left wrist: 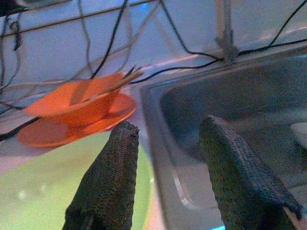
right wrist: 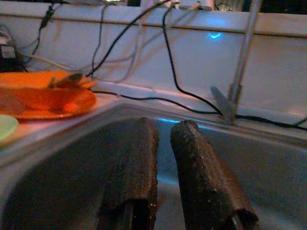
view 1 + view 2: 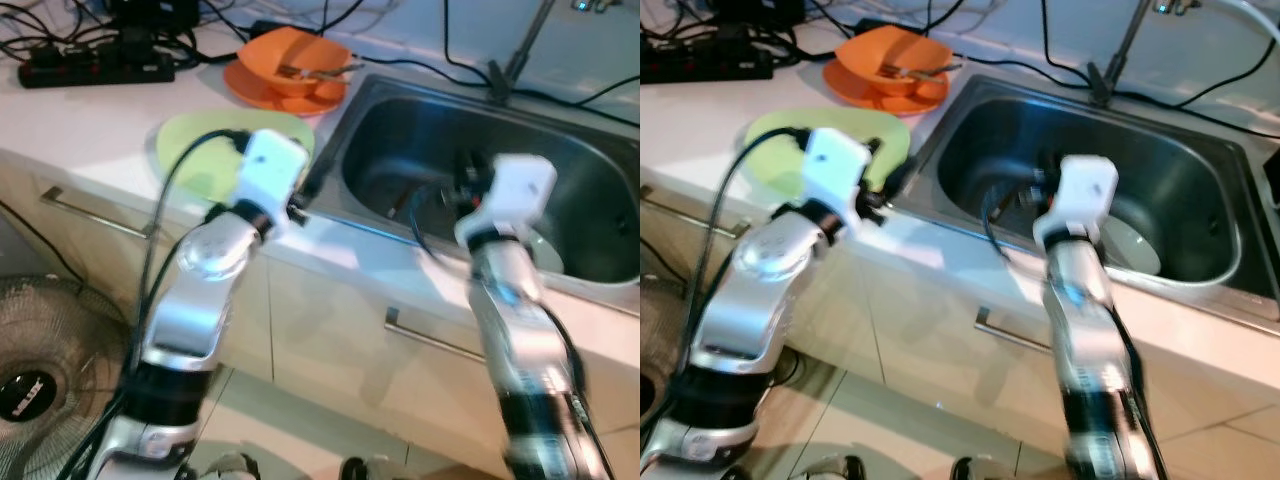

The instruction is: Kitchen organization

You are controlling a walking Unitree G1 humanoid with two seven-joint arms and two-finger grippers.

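Risk: I judge my left gripper (image 1: 165,177), fingers apart and holding nothing over the green plate (image 3: 200,150) at the sink (image 3: 400,105) edge, could snag the loose cables (image 3: 100,45) on the tabletop (image 3: 70,120) if it reaches on, or tip the orange bowl (image 3: 300,62). That bowl, with utensils in it, sits on an orange plate (image 3: 255,90) just beyond the green one, ahead of this gripper. My right gripper (image 2: 165,167) hangs over the sink, fingers nearly together and empty, near a pale dish (image 3: 1130,245) on the bottom.
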